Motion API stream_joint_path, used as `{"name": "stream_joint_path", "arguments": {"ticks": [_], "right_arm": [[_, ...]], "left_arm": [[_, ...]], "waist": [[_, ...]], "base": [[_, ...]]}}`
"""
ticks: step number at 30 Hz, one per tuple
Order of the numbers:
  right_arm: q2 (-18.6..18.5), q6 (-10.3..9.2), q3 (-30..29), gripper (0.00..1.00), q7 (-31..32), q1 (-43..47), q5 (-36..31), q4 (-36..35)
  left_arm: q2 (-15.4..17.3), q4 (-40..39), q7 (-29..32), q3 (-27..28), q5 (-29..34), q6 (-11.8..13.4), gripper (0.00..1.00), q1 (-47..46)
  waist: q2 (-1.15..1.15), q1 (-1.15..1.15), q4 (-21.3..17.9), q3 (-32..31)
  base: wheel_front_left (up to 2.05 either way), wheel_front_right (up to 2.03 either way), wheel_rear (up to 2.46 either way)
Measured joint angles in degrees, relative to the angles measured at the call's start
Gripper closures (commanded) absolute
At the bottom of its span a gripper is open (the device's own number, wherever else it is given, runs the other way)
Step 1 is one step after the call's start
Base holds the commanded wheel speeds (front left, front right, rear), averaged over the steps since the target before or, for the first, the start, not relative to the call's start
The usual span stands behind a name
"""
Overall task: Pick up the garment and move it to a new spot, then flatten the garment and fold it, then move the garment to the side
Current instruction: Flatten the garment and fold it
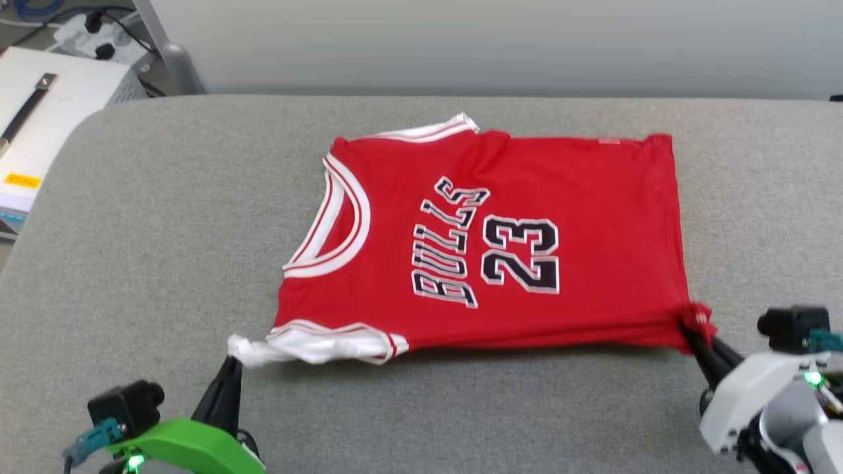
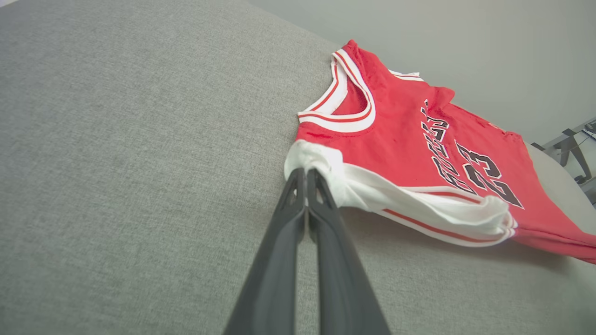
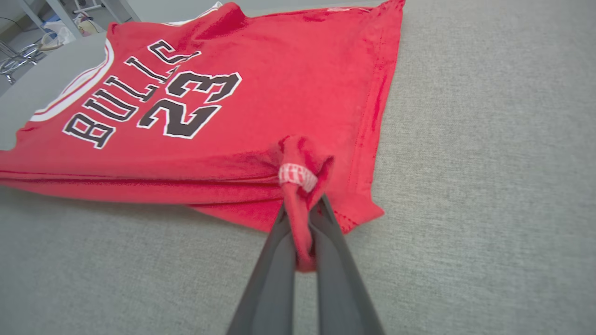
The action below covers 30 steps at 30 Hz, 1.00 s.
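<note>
In the head view, you have the red jersey garment, with white short sleeves, striped trim and black "BULLS" and "23" lettering, spread print-up in the middle of the grey fabric-covered tabletop. Its collar points to the robot's left and its hem to the right. The near edge runs in a taut line between your two hands. Your left hand pinches the bunched tip of the near white sleeve. Your right hand pinches the near hem corner, where the red cloth is gathered into a knot. A white box with a black strap sits past the tabletop's far left corner.

In the left wrist view, the two dark fingers meet at the tips, with a narrow gap lower down that you could see through. Their tips are clamped on the crumpled end of the white sleeve. The sleeve stretches away to the right, and a shadow shows on the tabletop beneath it.

In the right wrist view, the right hand's fingers are closed tight on a twist of red hem. A tail of the cloth hangs down between them. A small white and red tag sits on the bunched cloth just above the fingertips. The rest of the garment lies flat beyond.
</note>
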Motion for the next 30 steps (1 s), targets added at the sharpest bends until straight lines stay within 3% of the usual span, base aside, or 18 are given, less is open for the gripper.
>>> {"name": "stream_joint_path", "arguments": {"ticks": [7, 14, 18, 25, 30], "right_arm": [[3.4, 0.00, -5.6, 1.00, 8.3, 13.5, -2.4, -11.8], [6.0, -0.01, -7.9, 1.00, 12.6, 18.8, -4.6, -17.9], [6.4, -0.01, -8.3, 1.00, 13.1, 18.4, -5.6, -18.5], [7.1, -0.05, -9.0, 1.00, 13.2, 11.7, -7.6, -18.7], [6.6, -0.05, -8.5, 1.00, 13.2, 5.5, -8.6, -16.4]], "left_arm": [[1.5, -8.1, 3.6, 0.2, -0.5, 5.5, 1.00, 8.3], [2.4, -14.1, 6.4, 0.1, -0.9, 8.8, 1.00, 12.3], [3.4, -15.1, 6.9, -0.3, -0.4, 8.6, 1.00, 10.6], [3.1, -11.3, 6.3, -2.2, 2.1, 4.4, 1.00, -3.4], [0.8, -4.5, 5.1, -3.9, 3.4, 1.2, 1.00, -12.6]], "waist": [[0.00, 0.00, 0.0, -2.8], [0.00, 0.00, -0.3, -2.9], [0.00, 0.00, -0.4, -2.1], [0.00, 0.00, -0.4, 1.4], [0.00, 0.01, -0.7, 4.7]], "base": [[0.00, 0.00, 0.00], [0.00, 0.00, 0.00], [0.00, 0.00, 0.00], [0.00, 0.00, 0.00], [0.00, 0.00, 0.00]]}}
